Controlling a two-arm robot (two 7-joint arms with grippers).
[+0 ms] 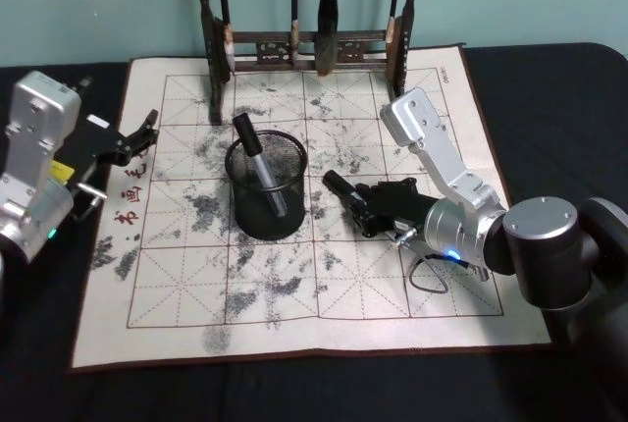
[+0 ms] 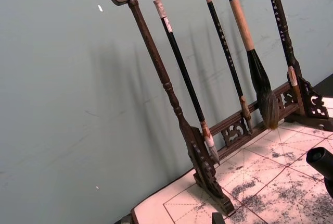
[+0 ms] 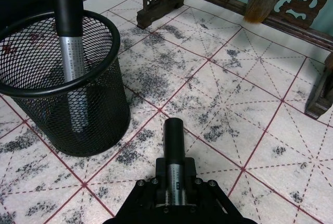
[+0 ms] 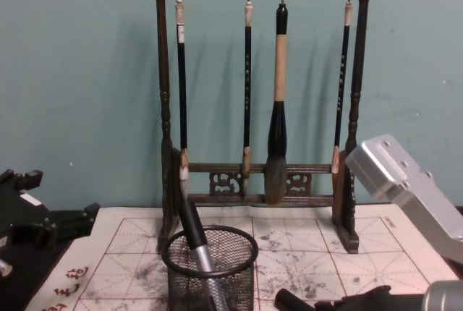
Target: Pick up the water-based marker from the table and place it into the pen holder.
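The pen holder point(image 1: 265, 221) point(image 3: 93, 109) point(image 4: 224, 282), a black mesh cup, stands mid-mat. One silver marker with a black cap point(image 1: 257, 162) point(image 3: 70, 21) point(image 4: 194, 235) leans inside it. My right gripper point(image 1: 365, 208) point(image 3: 174, 193) hovers low just right of the holder, shut on a second water-based marker point(image 1: 339, 186) point(image 3: 174, 140). This marker lies nearly level, its black cap pointing toward the holder. My left gripper point(image 1: 142, 137) point(image 4: 72, 220) rests parked at the mat's left edge.
A dark wooden rack of calligraphy brushes point(image 1: 304, 49) point(image 4: 260, 181) point(image 2: 203, 156) stands at the mat's far edge. The ink-stained grid mat point(image 1: 294, 304) lies on a black cloth. A thin cable loop point(image 1: 427, 280) hangs below the right wrist.
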